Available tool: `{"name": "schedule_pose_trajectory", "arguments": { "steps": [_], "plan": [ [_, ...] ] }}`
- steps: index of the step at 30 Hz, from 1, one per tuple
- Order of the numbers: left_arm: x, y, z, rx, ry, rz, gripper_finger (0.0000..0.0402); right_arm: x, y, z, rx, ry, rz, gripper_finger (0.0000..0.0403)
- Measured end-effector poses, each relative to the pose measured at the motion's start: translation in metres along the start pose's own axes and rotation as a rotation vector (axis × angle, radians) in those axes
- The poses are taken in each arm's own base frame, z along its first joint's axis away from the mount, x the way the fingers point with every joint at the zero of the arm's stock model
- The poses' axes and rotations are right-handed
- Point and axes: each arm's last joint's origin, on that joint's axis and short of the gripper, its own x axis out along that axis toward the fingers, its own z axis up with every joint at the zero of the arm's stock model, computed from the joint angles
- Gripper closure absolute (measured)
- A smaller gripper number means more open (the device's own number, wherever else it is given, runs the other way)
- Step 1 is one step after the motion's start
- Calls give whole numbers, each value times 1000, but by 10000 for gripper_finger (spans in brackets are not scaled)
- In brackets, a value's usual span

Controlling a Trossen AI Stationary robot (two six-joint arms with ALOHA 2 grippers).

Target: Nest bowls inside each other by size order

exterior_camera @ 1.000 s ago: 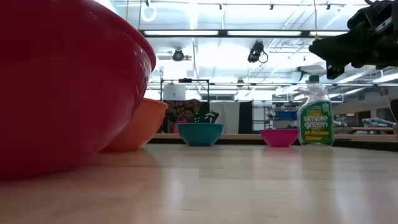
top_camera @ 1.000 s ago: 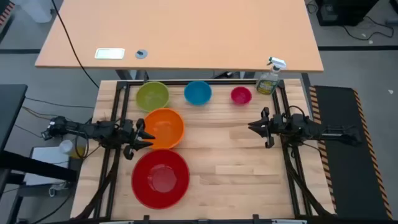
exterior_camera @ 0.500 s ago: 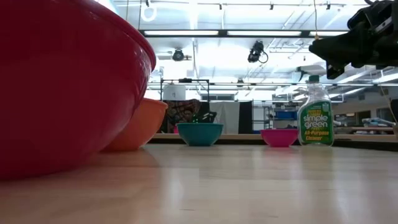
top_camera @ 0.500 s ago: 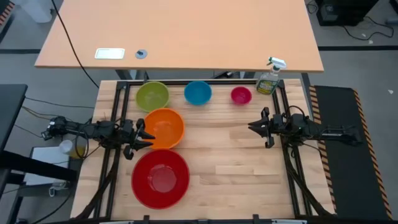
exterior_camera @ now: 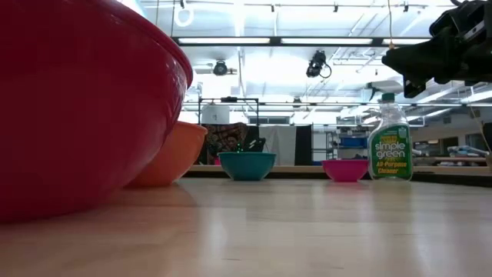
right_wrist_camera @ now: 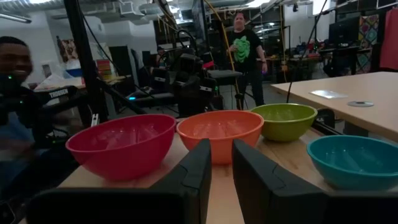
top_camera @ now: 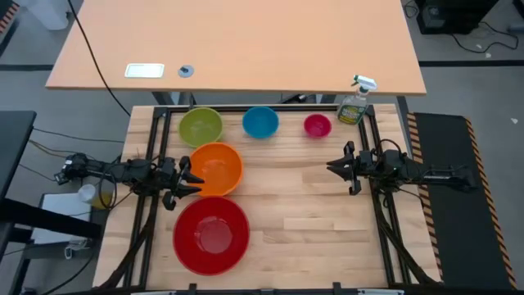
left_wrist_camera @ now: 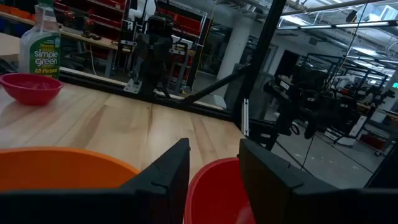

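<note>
Five bowls rest on their bases on the wooden table: red near the front left, orange behind it, then lime green, blue and magenta in a row along the far edge. My left gripper is open and held level at the orange bowl's near-left rim, between the orange and red bowls. In its wrist view the red bowl shows between the fingers and the orange bowl beside them. My right gripper is slightly open and empty, above the table's right side.
A spray bottle of yellowish liquid stands at the far right corner beside the magenta bowl. Bare wood lies between the bowls and my right gripper. Black frame rails run along the table's edges. People show in the room beyond the table.
</note>
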Motion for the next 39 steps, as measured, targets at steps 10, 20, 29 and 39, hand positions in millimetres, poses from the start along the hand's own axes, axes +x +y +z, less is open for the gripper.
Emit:
{"name": "schedule_pose_trajectory", "arguments": {
  "steps": [10,20,29,39],
  "plan": [
    [0,0,0,0,0,0,260,0,0,0,0,0,0,330],
    [0,0,0,0,0,0,260,0,0,0,0,0,0,330],
    [-1,-3,12,-189,-131,-22,260,0,0,0,-17,-1,-1,330],
    [-5,-8,31,-154,-325,-82,260,-5,1,32,-128,-339,-72,330]
  ]
}}
